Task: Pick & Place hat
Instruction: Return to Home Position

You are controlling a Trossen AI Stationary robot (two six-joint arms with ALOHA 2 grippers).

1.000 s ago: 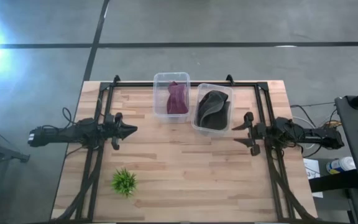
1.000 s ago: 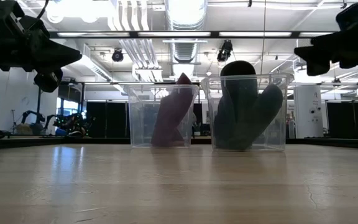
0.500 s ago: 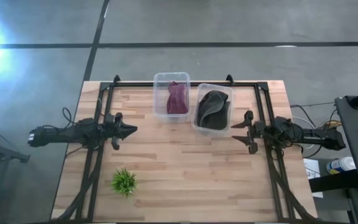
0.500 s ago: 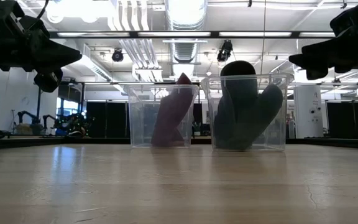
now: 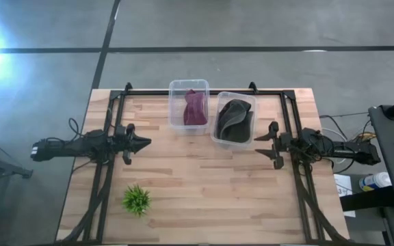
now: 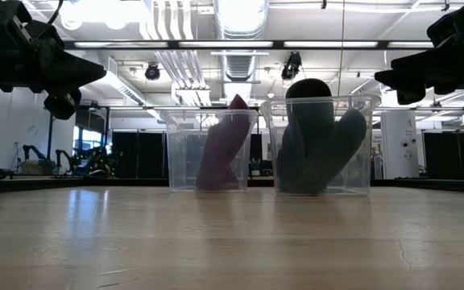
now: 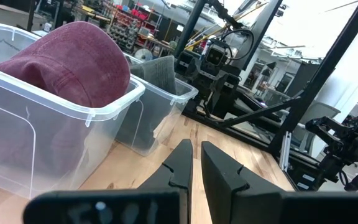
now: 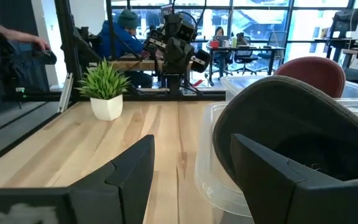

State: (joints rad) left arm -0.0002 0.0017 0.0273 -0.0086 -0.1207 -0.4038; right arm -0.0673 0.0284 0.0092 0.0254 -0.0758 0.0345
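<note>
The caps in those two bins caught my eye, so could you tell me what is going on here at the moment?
Nothing is being handled right now. The red cap sits in the left bin and the black cap in the right bin, on the far side of the table. Both grippers are empty and raised above it, one at each side: the left gripper is shut, the right gripper open. A small plant stands near the front left.

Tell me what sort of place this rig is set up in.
Probably a robotics lab or workshop: exposed ceiling ducts over an open hall, a person in the room beyond the table, and stocked shelves further back.
</note>
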